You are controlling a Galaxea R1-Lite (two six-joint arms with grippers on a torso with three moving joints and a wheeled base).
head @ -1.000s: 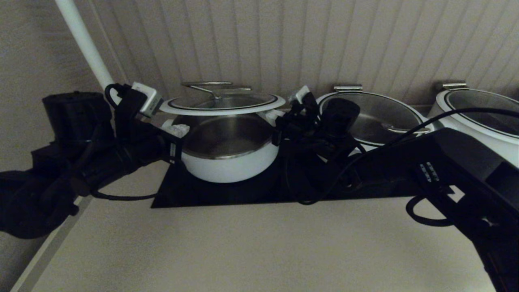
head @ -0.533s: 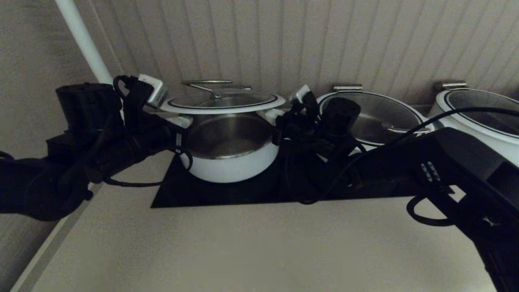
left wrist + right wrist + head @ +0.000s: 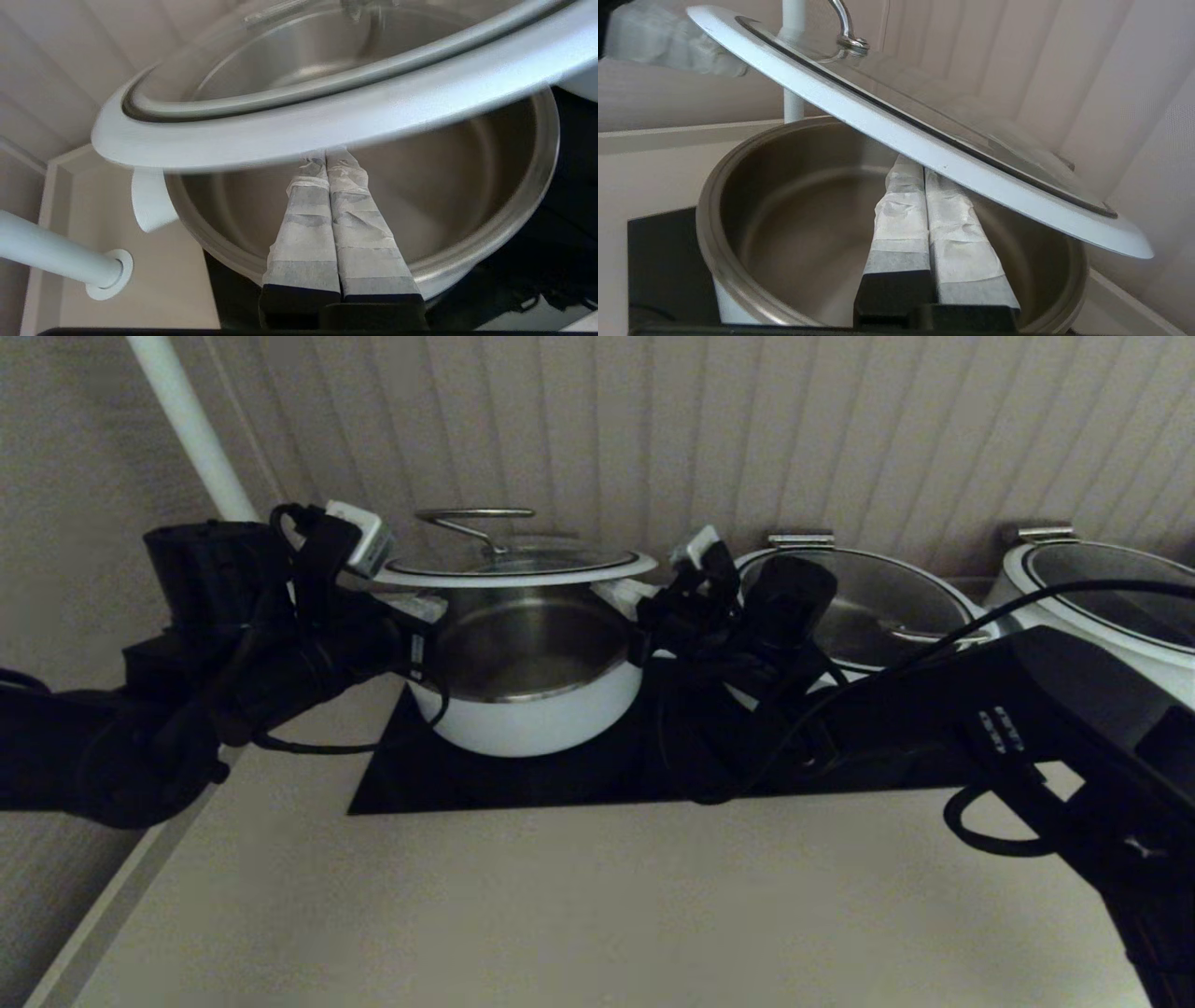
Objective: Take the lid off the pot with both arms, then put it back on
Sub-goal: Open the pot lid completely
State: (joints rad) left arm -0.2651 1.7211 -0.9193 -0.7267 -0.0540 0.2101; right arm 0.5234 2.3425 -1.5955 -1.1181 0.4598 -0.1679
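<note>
The lid (image 3: 560, 577), glass with a broad white rim and a steel loop handle, hovers just above the deep white pot (image 3: 523, 719), which stands open on a black mat. My left gripper (image 3: 415, 609) is shut, its fingers pressed together under the lid's left rim. My right gripper (image 3: 624, 595) is shut under the right rim. In the left wrist view the closed gripper (image 3: 326, 156) touches the underside of the lid (image 3: 327, 121) over the pot (image 3: 467, 210). In the right wrist view the gripper (image 3: 911, 163) props the tilted lid (image 3: 896, 133) above the pot (image 3: 784, 186).
Two wider white pots with glass lids stand to the right (image 3: 859, 607) and far right (image 3: 1111, 597). The black mat (image 3: 560, 784) lies on a beige counter (image 3: 560, 915). A white pole (image 3: 187, 420) rises at the back left. A panelled wall is close behind.
The lid has risen a little higher above the pot. My left arm has moved up and in toward the pot. The right arm has barely moved.
</note>
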